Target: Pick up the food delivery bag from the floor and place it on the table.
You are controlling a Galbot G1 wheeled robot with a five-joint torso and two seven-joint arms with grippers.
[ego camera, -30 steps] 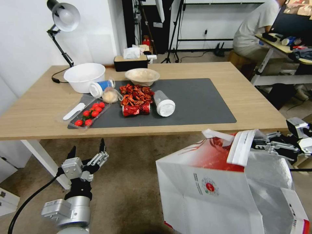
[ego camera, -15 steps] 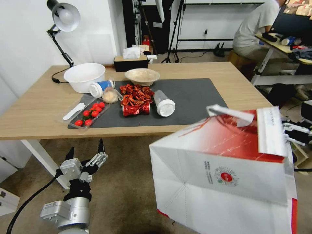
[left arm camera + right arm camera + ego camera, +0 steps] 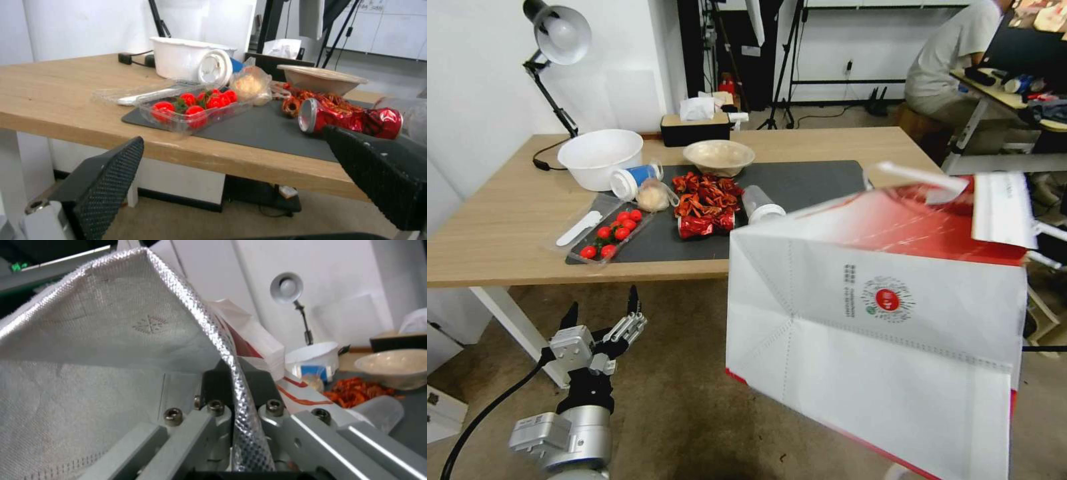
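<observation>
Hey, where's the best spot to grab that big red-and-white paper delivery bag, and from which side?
Probably by the top rim of the red-and-white paper delivery bag, coming from its open mouth. The foil-lined wall is thin and flat, so fingers can close across it, as the right gripper does now. The broad panels offer nothing to pinch. The left gripper hangs open below the table.

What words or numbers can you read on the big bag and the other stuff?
None can be read for sure.
Food delivery bag, held up by the right gripper: round red logo with small print beside it, too small to read.
White handle strip: faint print, blurred.
Crushed red can on the table: no readable lettering.
Left gripper: open, no label.
</observation>
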